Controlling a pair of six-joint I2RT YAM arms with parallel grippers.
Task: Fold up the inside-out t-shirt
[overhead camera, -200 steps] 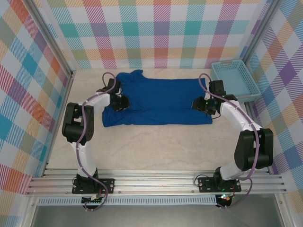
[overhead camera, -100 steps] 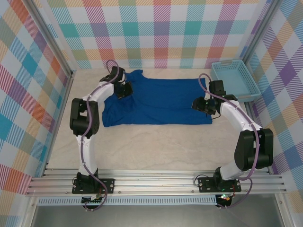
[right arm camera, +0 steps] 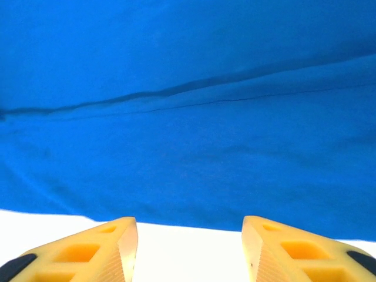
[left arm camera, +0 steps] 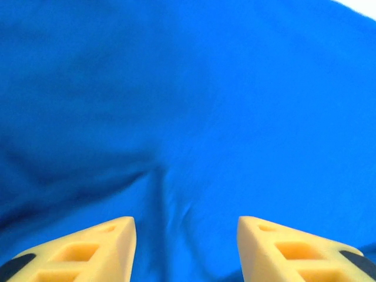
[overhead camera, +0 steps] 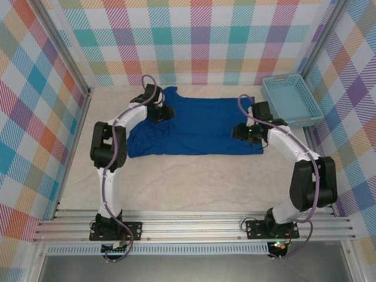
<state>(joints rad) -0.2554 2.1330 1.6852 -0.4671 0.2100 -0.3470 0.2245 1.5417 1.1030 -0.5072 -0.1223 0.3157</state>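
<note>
The inside-out t-shirt (overhead camera: 200,126) is royal blue and lies as a wide, flattened band across the far half of the table. My left gripper (overhead camera: 166,111) hovers over its far-left part, near the top edge. In the left wrist view, wrinkled blue cloth (left arm camera: 205,106) lies below that gripper (left arm camera: 187,226), which is open with nothing between its yellow fingers. My right gripper (overhead camera: 238,131) sits at the shirt's right end. The right wrist view has this gripper (right arm camera: 189,226) open over the blue cloth, near its edge (right arm camera: 188,88), where a long fold line runs across.
A light-blue lattice basket (overhead camera: 291,100) stands at the far right against the wall. Checked walls close in the table on three sides. The cream tabletop (overhead camera: 194,182) spreads between the shirt and the arm bases.
My left gripper moved away from me and to the right along the shirt's left end, and it went from shut to open, letting go of the cloth. The right gripper shifted slightly left.
</note>
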